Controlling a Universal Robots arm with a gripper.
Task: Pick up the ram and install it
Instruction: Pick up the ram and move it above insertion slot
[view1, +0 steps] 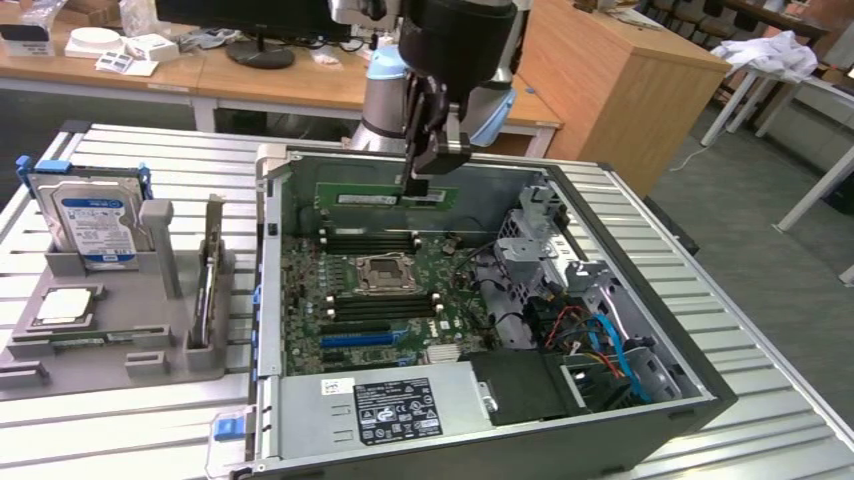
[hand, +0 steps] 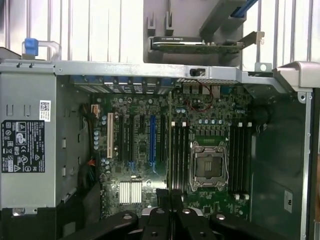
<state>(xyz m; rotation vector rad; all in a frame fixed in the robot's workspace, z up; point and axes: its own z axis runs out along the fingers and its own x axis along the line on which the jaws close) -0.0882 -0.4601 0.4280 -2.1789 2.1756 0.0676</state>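
Note:
The ram (view1: 374, 196) is a long green stick held level, with my gripper (view1: 424, 183) shut on its upper edge. It hangs high over the open computer case (view1: 274, 300), above the motherboard (view1: 347, 320). In the wrist view the ram (hand: 170, 145) shows edge-on as a thin dark line running out from my gripper (hand: 170, 202). It appears just beside the black memory slots (hand: 181, 155) next to the CPU socket (hand: 209, 165). It touches no slot.
On the exterior view's left, a grey holder (view1: 154, 335) carries a hard drive (view1: 87, 220), an upright expansion card (view1: 211, 270) and a CPU (view1: 64, 305). The case holds a power supply (view1: 387, 405), a drive cage (view1: 541, 235) and cables (view1: 601, 340).

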